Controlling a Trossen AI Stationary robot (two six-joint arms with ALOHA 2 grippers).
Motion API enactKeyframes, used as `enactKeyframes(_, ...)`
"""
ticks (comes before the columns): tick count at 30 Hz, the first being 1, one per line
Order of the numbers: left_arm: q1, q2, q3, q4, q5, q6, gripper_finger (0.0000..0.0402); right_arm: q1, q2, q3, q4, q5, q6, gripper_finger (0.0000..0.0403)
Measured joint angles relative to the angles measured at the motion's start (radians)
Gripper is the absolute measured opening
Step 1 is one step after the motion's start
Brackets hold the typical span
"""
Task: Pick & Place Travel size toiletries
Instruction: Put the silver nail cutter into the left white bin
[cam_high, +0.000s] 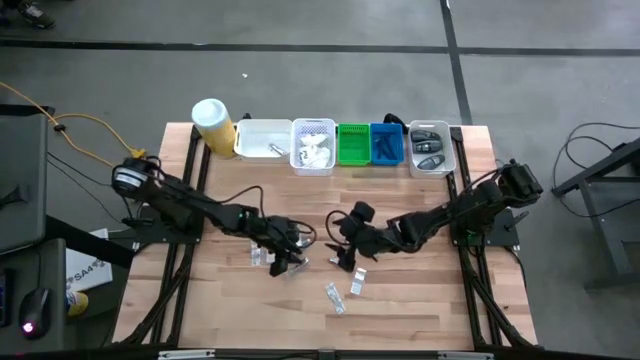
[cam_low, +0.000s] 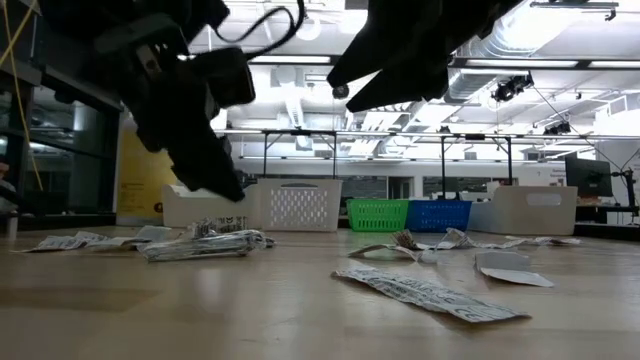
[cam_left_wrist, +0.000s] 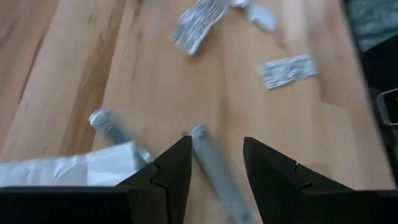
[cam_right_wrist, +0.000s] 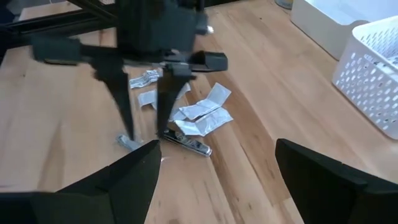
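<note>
i see the left gripper low over the wooden table, its fingers apart on both sides of a thin silver tube that lies flat; i cannot tell if they touch it. a second tube and a clear sachet lie just beside. the right gripper hangs nearby, spread wide and holding nothing. more sachets are scattered between the arms. bins and a yellow canister stand along the far edge, with a hall behind.
</note>
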Motion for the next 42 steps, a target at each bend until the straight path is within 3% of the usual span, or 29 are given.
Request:
enactKeyframes(13, 0.039, 0.048, 0.0, -0.095, -0.212, -0.025, 0.0145, 0.023, 0.0, 0.0, 0.001, 0.0, 0.03, 0.0309)
enactKeyframes(21, 0.038, 0.048, 0.0, -0.092, -0.123, -0.048, 0.0145, 0.022, 0.0, 0.0, 0.001, 0.0, 0.03, 0.0309)
enactKeyframes(35, 0.029, 0.048, 0.081, -0.152, -0.108, -0.074, 0.0145, 0.022, 0.0, 0.0, 0.0, 0.0, 0.048, 0.0309)
enactKeyframes(42, -0.039, 0.048, 0.167, -0.318, -0.3, -0.085, 0.0145, 0.022, 0.001, 0.0, -0.003, -0.001, 0.048, 0.0309)
